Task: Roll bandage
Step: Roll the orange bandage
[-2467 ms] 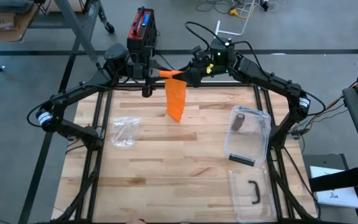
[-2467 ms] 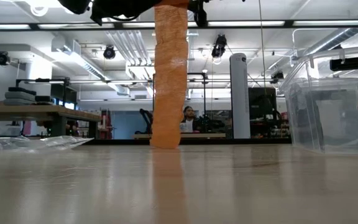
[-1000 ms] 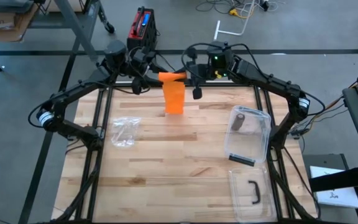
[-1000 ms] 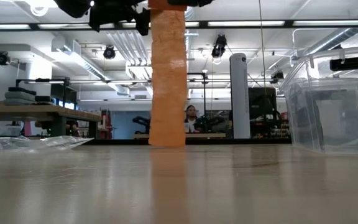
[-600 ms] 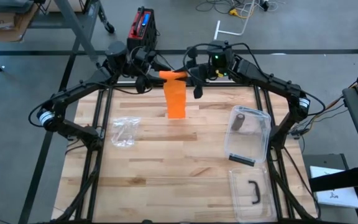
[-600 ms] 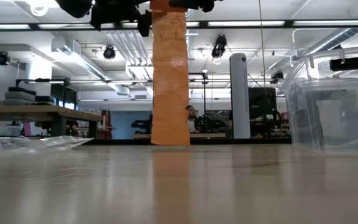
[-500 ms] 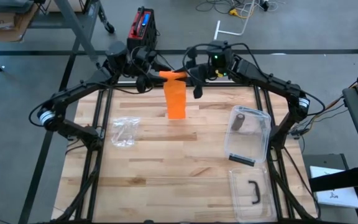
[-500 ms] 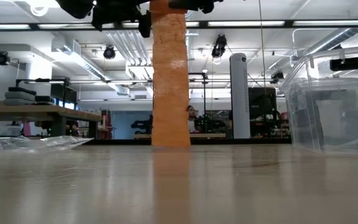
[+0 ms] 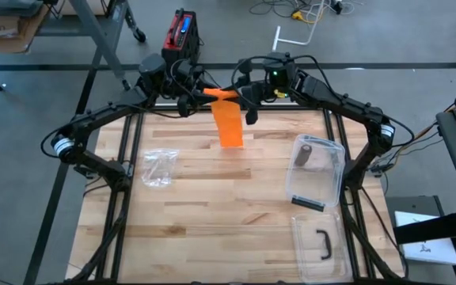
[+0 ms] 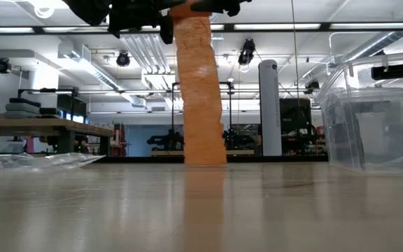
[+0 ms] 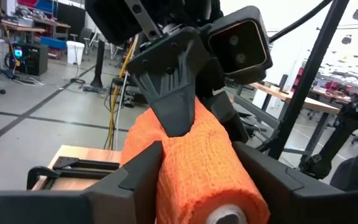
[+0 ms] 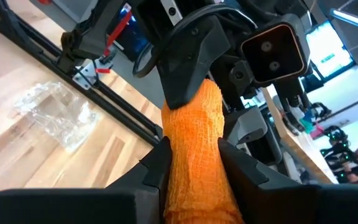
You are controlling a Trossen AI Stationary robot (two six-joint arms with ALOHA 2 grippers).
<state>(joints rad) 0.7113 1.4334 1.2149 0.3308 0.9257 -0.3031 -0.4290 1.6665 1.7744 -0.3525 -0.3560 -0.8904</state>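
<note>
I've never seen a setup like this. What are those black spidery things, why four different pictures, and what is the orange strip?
The black things are two robot arms bolted at a wooden table, each ending in a two-finger gripper. One picture looks straight down from above, one looks level across the tabletop, and two come from small cameras on the arms' wrists. The orange strip is a bandage. Its rolled end is held up at the back of the table between the left gripper and the right gripper, and the loose tail hangs down to the tabletop. Both grippers' fingers sit on either side of the roll. Also on the table: a crumpled clear plastic bag, a clear plastic box and its lid.
</note>
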